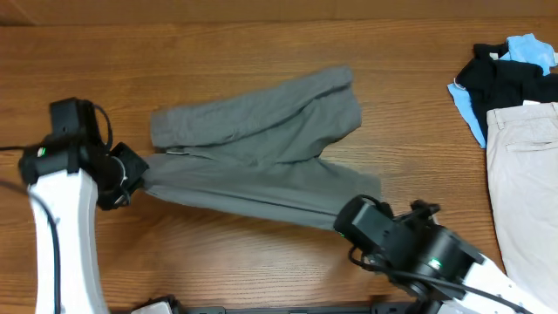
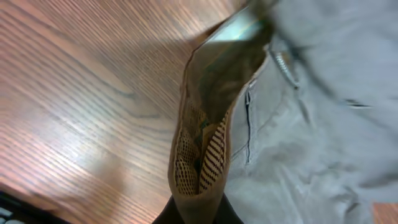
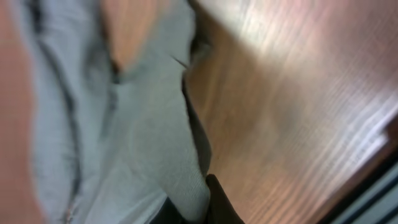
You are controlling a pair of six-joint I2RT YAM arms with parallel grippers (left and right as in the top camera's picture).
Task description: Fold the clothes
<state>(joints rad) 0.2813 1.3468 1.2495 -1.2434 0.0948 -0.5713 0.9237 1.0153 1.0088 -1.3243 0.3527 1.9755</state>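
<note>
- The grey trousers [image 1: 261, 148] lie across the middle of the worktop [image 1: 261, 44]. One long band runs up toward the far right, and a second runs along the near side between the two arms.
- The left end effector [image 1: 132, 173] is closed narrow on the left end of the near band, where the cloth gathers to a point at its tips. In the left wrist view a zip [image 2: 247, 130] sits just beside the finger, so we take this to be the waist end.
- The right end effector [image 1: 349, 220] is likewise pinched tight on the right end of that band. Its wrist view shows grey cloth running down into the closed tips.
- We judge the step to be spreading the trousers out: both ends are gripped and nothing is folded over yet.
- The next move calls for laying the near band down and releasing both ends. The pull has to stay even so neither end slips free before that.
- The worktop is brown wood-grain laminate, smooth and slightly glossy.
- At the far right edge, well apart, lie beige trousers [image 1: 527, 174], a black garment [image 1: 501, 78] and a light-blue garment [image 1: 530, 48].
- Nothing of the room beyond shows.
</note>
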